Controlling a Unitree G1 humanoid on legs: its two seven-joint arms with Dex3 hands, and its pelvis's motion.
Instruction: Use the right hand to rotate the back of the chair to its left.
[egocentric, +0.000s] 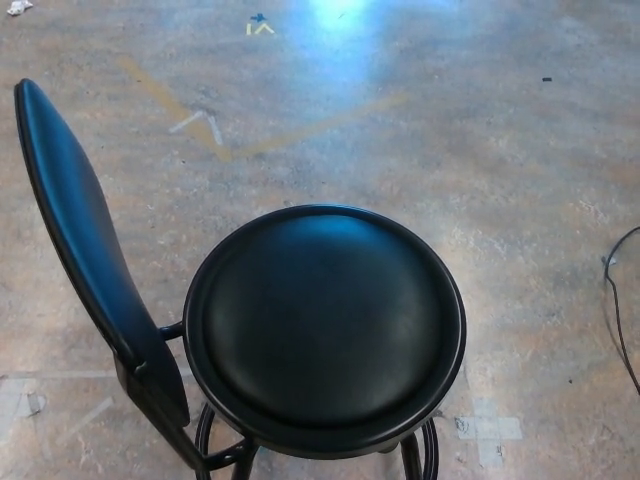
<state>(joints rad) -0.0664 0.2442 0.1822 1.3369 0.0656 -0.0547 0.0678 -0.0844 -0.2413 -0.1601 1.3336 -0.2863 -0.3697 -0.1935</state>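
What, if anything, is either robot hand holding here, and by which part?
Nothing is held: neither hand is in view, and the chair with its backrest stands untouched.

A single head view looks steeply down from close above the chair's round seat (325, 325), which fills the lower centre of the frame; the backrest (85, 260) stands at left, concrete floor (450, 130) spreading across the upper frame.

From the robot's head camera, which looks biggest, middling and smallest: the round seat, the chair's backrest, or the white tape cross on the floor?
1. Round seat, largest.
2. Backrest, seen edge-on, so it looks narrower than it is.
3. White tape cross, smallest; it lies farther away on the floor.
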